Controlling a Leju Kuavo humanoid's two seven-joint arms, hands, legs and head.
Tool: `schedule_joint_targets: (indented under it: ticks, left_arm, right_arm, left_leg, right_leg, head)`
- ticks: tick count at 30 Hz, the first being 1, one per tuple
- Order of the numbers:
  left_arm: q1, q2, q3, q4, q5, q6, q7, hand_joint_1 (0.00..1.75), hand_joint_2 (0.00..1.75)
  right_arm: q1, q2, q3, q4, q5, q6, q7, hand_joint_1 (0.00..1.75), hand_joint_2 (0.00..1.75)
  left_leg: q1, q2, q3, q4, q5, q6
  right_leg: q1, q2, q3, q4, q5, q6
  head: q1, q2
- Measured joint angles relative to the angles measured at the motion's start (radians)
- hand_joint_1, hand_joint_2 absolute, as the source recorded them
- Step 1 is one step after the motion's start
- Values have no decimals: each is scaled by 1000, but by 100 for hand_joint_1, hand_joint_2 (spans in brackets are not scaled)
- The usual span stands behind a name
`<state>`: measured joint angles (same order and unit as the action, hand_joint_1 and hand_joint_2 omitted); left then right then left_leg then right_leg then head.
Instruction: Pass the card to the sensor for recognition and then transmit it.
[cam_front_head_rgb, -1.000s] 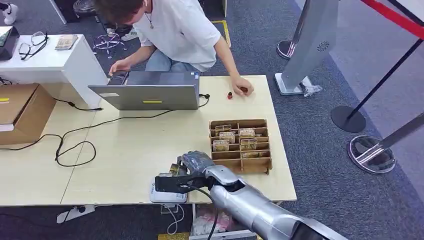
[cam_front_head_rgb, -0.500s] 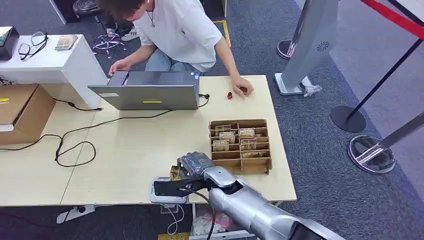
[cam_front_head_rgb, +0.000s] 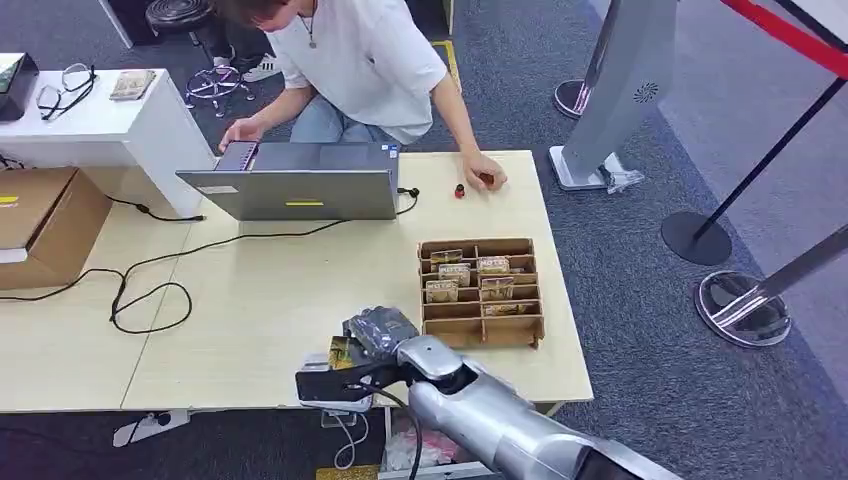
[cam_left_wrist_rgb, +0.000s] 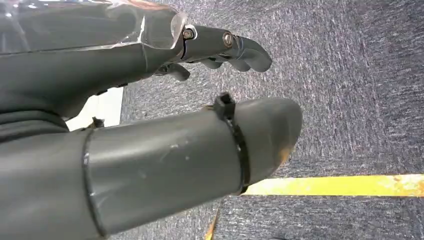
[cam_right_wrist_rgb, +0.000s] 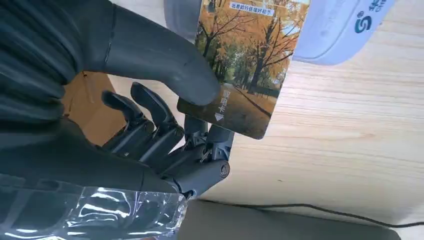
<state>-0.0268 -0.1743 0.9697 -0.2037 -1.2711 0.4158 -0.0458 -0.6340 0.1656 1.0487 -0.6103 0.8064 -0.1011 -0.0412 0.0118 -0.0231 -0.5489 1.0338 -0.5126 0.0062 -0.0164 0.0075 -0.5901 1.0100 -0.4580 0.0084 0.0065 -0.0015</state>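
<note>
Right hand (cam_right_wrist_rgb: 150, 130) pinching the card (cam_right_wrist_rgb: 245, 65) between thumb and fingers, the card held over the white sensor (cam_right_wrist_rgb: 330, 30) at the desk's (cam_front_head_rgb: 270, 300) near edge. Left hand (cam_left_wrist_rgb: 165, 100) hangs above carpet, fingers apart, holding nothing.

A person (cam_front_head_rgb: 360, 60) leaned over a grey laptop (cam_front_head_rgb: 300, 190); a black cable (cam_front_head_rgb: 150, 290) looped beside a cardboard box (cam_front_head_rgb: 45, 225)
</note>
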Motion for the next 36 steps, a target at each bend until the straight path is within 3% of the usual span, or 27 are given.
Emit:
schedule_joint_targets:
  ticks: [19,36]
  left_arm:
    - [0,-2,0,0,-3,0,0,0,0]
    - [1,-3,0,0,-8,-7,-5,0,0]
  right_arm:
    - [8,6,53,-5,170,-66,91,175,175]
    - [15,5,60,-5,182,-68,89,175,175]
  left_leg:
    - [0,0,0,0,0,0]
    - [0,0,0,0,0,0]
  right_leg:
    - [0,0,0,0,0,0]
    - [0,0,0,0,0,0]
  head:
    - [0,0]
    - [0,0]
